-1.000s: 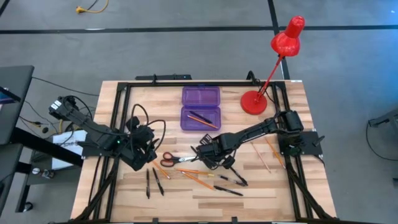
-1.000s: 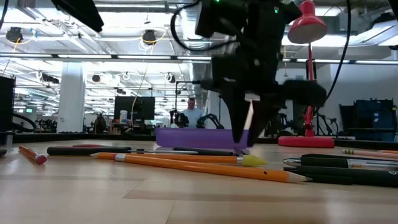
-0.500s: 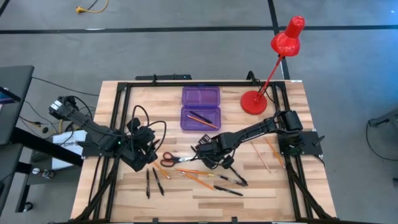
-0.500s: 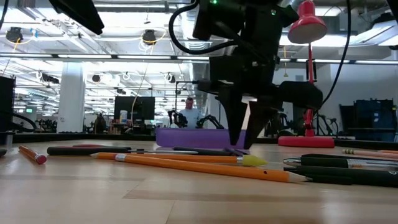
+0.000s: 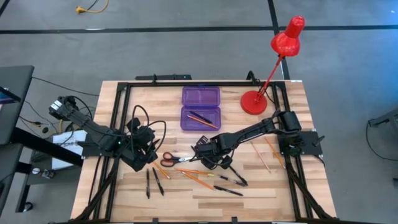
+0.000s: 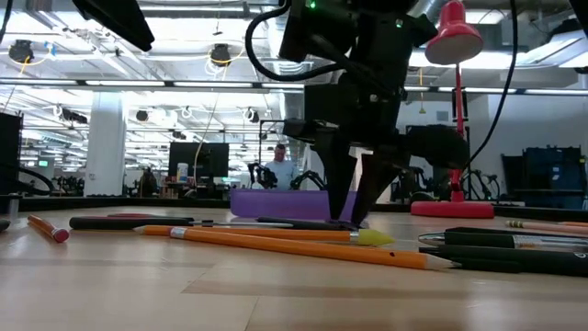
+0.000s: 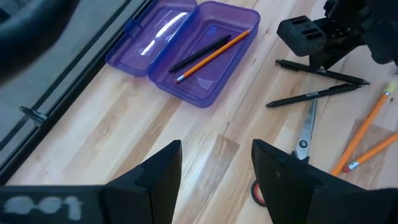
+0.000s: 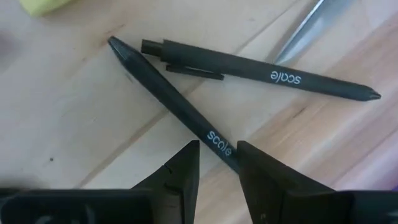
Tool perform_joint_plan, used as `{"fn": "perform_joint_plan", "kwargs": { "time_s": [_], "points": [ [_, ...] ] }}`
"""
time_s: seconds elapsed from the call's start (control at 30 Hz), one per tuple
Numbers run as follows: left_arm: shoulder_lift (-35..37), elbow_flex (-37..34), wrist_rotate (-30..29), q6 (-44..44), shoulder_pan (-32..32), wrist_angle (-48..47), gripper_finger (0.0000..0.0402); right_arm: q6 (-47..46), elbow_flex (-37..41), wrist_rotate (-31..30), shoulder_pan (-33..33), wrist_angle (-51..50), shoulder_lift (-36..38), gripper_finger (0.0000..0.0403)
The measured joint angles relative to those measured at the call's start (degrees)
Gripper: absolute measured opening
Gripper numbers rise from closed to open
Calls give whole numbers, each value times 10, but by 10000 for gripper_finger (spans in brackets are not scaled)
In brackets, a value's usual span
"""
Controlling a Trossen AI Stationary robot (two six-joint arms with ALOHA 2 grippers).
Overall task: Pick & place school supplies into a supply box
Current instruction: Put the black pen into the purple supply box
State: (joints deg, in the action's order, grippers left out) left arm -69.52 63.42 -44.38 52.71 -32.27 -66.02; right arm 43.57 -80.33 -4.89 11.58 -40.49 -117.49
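The supply box [image 5: 201,118] lies open at the table's far middle, lid flat behind it, with a pencil and a pen [image 7: 205,53] in its tray. Two black pens [image 8: 261,68] lie crossed on the table. My right gripper [image 8: 219,146] points down over them, open, the nearer pen's end running up to and under the right finger's tip, with no gap on that side. Red-handled scissors [image 5: 177,160] lie beside it. My left gripper [image 7: 217,168] hangs open above the table, left of the scissors, with nothing between its fingers.
Orange pencils [image 5: 193,177] and more black pens [image 5: 152,182] lie scattered along the near half of the table, and further pencils [image 5: 267,152] lie at the right. A red desk lamp [image 5: 254,101] stands at the far right, next to the box.
My right gripper has rolled a little about its own pointing line above the crossed pens, staying in much the same place. The pens and the other supplies lie where they were.
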Motion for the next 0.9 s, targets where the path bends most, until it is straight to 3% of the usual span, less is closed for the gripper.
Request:
{"fn": "perform_joint_plan", "kwargs": {
  "time_s": [0.23, 0.47, 0.9],
  "points": [
    [0, 0, -3, 0, 0, 0, 185, -43, -2, 37, -10, -11, -9, 91],
    [0, 0, -21, -1, 0, 0, 185, -126, -2, 75, -20, -16, -9, 12],
    [0, 0, -38, -9, 0, 0, 185, -260, -14, 85, -14, -49, 1, 7]
  ]
}}
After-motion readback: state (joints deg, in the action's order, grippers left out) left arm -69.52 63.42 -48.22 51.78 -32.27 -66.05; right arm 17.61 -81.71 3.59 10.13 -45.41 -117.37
